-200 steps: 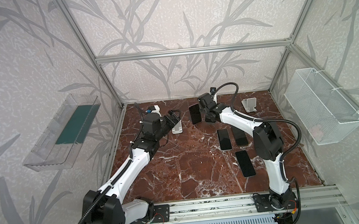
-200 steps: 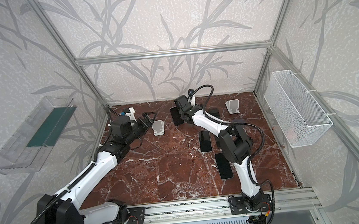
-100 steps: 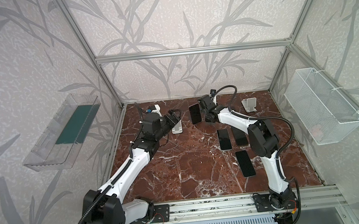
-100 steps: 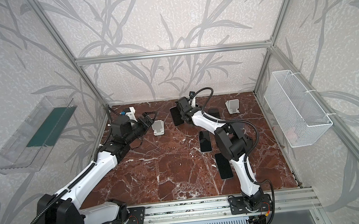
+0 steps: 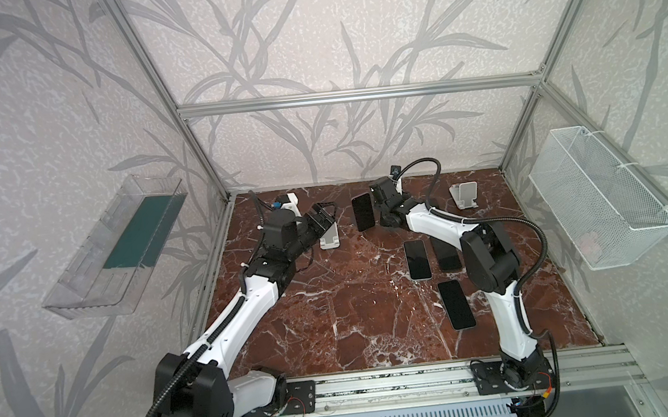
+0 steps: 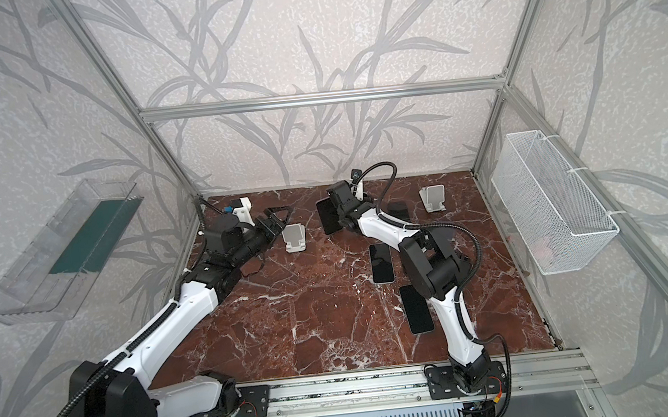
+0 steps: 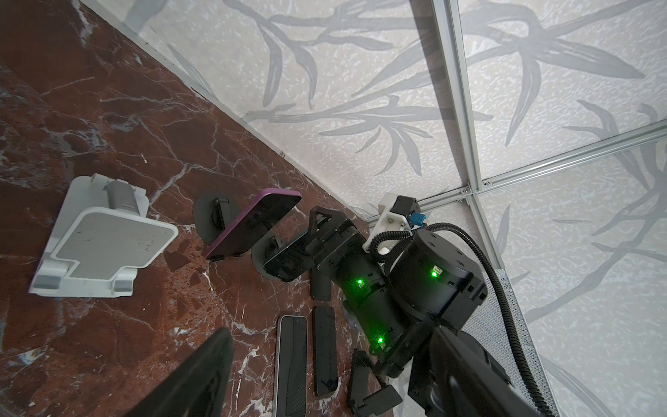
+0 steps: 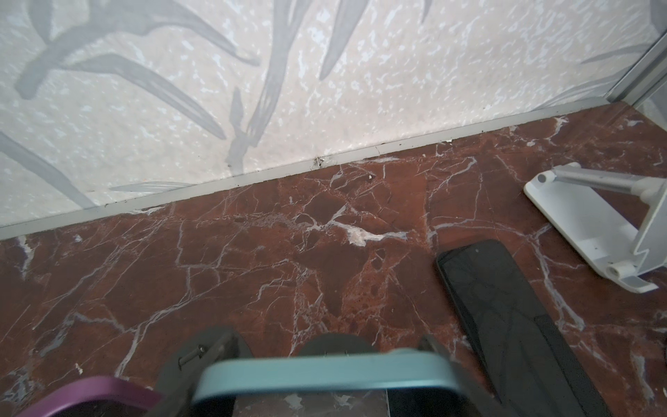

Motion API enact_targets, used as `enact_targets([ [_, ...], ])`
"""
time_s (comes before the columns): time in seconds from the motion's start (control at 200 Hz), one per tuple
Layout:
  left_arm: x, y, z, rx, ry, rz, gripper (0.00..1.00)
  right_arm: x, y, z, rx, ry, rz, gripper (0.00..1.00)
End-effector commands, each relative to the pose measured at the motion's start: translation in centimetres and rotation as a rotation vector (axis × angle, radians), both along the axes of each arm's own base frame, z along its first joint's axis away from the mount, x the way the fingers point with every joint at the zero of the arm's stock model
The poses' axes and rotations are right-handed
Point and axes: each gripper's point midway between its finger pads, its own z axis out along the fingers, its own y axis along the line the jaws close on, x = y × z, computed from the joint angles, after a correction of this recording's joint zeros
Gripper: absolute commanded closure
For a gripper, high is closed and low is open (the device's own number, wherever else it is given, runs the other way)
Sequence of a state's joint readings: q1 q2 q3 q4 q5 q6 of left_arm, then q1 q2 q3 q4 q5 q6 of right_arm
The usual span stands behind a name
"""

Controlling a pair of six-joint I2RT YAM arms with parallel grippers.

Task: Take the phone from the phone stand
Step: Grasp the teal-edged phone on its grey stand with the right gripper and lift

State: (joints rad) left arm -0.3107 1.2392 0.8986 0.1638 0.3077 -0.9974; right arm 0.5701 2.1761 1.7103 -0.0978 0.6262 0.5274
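Left arm point(image 5: 246, 314) and right arm point(image 5: 510, 318), both top views: long links shelled in white, joints housed in black cylindrical blocks. Black corrugated conduit point(image 7: 503, 307) routed along each arm, loops left free. Green indicator lights point(image 7: 359, 281) lit on black joint housings, left wrist view. White bracket point(image 7: 391, 218) with blue connector point(image 7: 418, 218) fitted at wrist. Fingers point(image 7: 326, 236) black, triangular cut-out noted. Black base plates point(image 5: 495, 378) fitted at arm feet.
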Motion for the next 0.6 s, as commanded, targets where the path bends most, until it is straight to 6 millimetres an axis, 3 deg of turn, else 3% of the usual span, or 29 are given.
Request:
enact_targets([
  [0.0, 0.3, 0.0, 0.4, -0.022, -0.014, -0.005, 0.14, -0.1, 0.0, 1.9, 0.010, -0.036, 0.022, 0.31],
  [0.44, 0.6, 0.1, 0.2, -0.025, -0.013, -0.006, 0.15, -2.7, 0.7, 7.0, 0.053, -0.115, 0.137, 0.34],
  [0.595, 0.6, 0.1, 0.0, -0.023, -0.009, -0.006, 0.15, -3.5, 0.6, 7.8, 0.050, -0.114, 0.163, 0.34],
])
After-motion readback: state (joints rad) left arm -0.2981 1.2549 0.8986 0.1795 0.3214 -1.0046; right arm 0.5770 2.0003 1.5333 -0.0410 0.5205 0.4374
